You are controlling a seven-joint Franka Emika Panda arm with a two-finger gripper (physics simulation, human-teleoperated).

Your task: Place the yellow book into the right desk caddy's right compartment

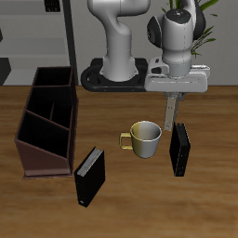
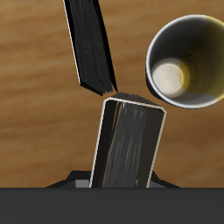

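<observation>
My gripper [image 1: 170,97] hangs above the table behind the mug, shut on the yellow book [image 1: 168,113]. The book is a thin greyish-tan slab that hangs straight down and shows edge-on in the exterior view. In the wrist view the yellow book [image 2: 127,149] reaches out from between the fingers, pale-edged with a dark streaked face. The right desk caddy [image 1: 45,153], a dark reddish-brown open box, stands well off to the side, across the table from the gripper. Its right compartment [image 1: 54,78], the rectangular end section, lies at the caddy's far end and looks empty.
A cream mug [image 1: 145,139] [image 2: 187,59] stands just beside the held book. One black book [image 1: 179,149] [image 2: 88,45] stands upright just below and in front of the gripper. Another black book [image 1: 90,175] stands near the caddy's front corner. The robot base [image 1: 116,74] is behind.
</observation>
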